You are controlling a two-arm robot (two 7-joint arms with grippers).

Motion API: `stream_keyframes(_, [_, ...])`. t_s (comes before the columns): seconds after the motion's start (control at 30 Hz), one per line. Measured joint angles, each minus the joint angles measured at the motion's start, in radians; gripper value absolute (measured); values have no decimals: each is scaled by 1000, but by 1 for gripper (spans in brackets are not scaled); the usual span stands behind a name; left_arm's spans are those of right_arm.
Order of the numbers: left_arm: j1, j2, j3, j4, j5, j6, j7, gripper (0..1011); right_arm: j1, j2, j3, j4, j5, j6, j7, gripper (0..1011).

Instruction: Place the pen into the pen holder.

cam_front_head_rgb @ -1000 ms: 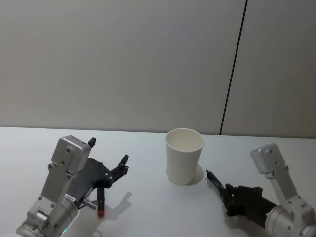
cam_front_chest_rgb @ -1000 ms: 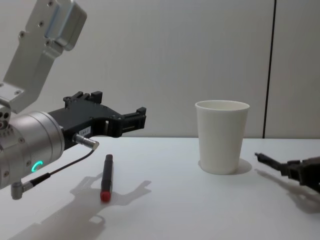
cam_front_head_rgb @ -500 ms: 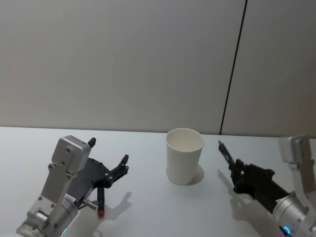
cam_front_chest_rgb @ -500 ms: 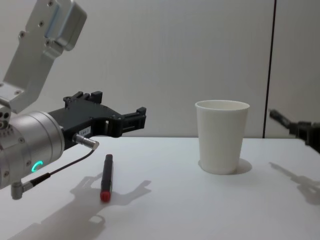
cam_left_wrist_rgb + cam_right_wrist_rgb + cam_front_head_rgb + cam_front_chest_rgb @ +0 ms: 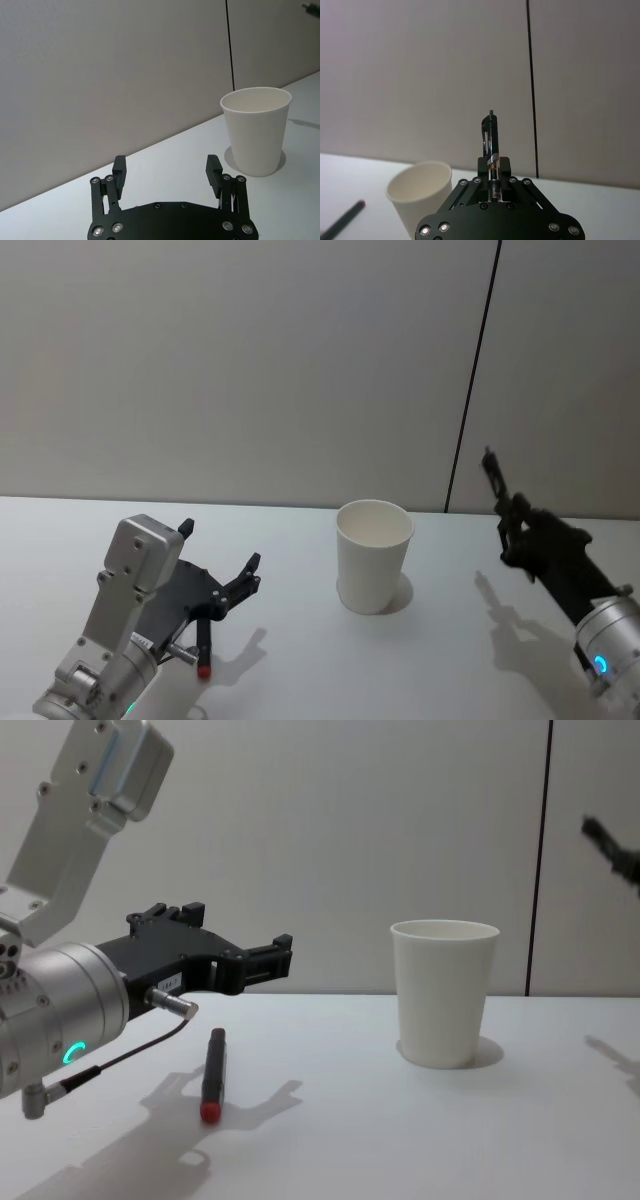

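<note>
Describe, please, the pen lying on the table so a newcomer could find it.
On the table, look to the robot's left of the paper cup, below the open left hand. The pen lies flat, black with a red end; the other pen is held aloft in the right hand.

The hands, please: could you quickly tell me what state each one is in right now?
Left hand: open, holding nothing.
Right hand: closed on a black pen, up high to the right of the pen holder.
</note>
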Motion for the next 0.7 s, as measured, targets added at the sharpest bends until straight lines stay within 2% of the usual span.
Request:
stream_keyframes(0.2, [0, 0, 0, 0, 0, 0, 0, 1003, 36, -33, 24, 17, 72, -80, 36, 134])
stream_keyframes(0.3, [0, 0, 0, 0, 0, 0, 0, 1003, 53, -42, 27, 27, 96, -102, 54, 134])
stream_keyframes(0.47, [0, 0, 0, 0, 0, 0, 0, 1003, 88, -53, 23, 54, 137, -128, 90, 134])
stream_keyframes(0.7, [0, 0, 0, 0, 0, 0, 0, 1003, 127, -56, 1, 89, 163, -132, 121, 134])
